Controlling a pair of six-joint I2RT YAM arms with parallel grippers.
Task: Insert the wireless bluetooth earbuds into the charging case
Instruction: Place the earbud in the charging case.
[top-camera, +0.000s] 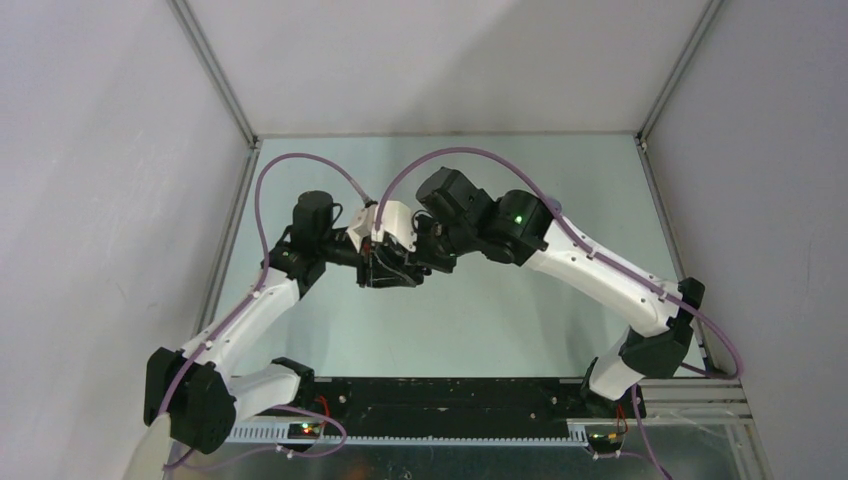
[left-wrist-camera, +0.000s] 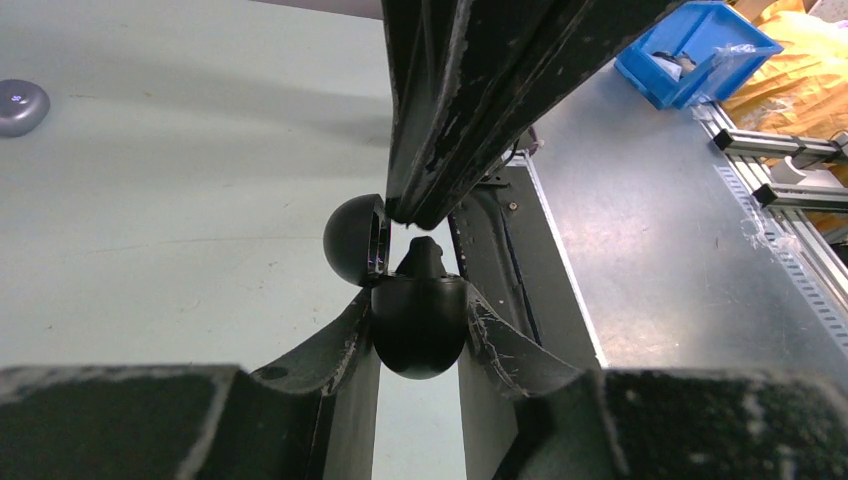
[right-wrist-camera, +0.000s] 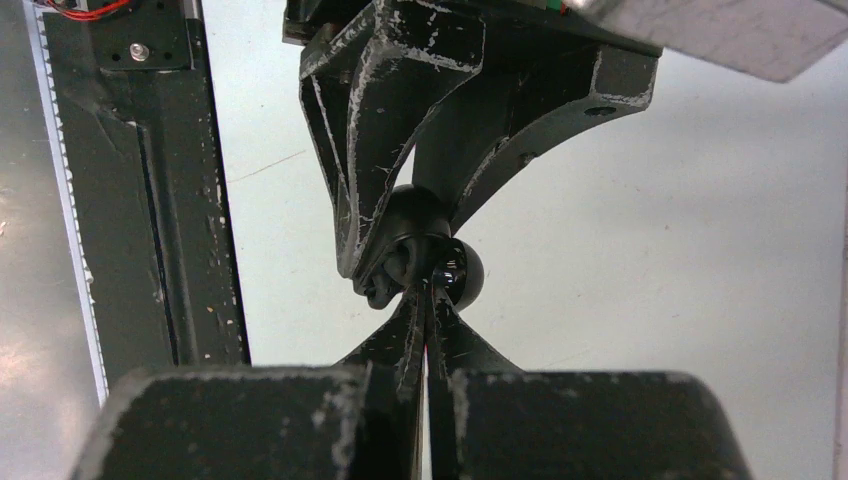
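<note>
Clamping the black charging case (left-wrist-camera: 420, 335) between its fingers, the left end effector (left-wrist-camera: 420, 310) holds it over the middle of the tabletop (left-wrist-camera: 180, 200), where both arms meet. The case's round lid (left-wrist-camera: 352, 240) hangs open to the back. One glossy black earbud (left-wrist-camera: 424, 256) sits in the mouth of the case, its long axis running straight out of the opening, so it looks only partly seated.

The right end effector (left-wrist-camera: 403, 212) comes in from the opposite side, its fingers pressed together with nothing visible between them. Its tips hang just off the earbud's exposed end, close to the lid's rim. Whether they touch either one cannot be told. The earbud lies directly beyond those tips, along the case's own axis, and the right arm is the nearer one to press it home. The next move likely calls for a short push along that line. The open lid beside the tips is the one thing that could catch.

At the back right of the tabletop, well apart, lies a pale rounded object (left-wrist-camera: 20, 105). At the front run the arms' black base rail (left-wrist-camera: 500, 260) and, beyond the tabletop, a blue bin (left-wrist-camera: 700, 45). No other earbuds are in view.
</note>
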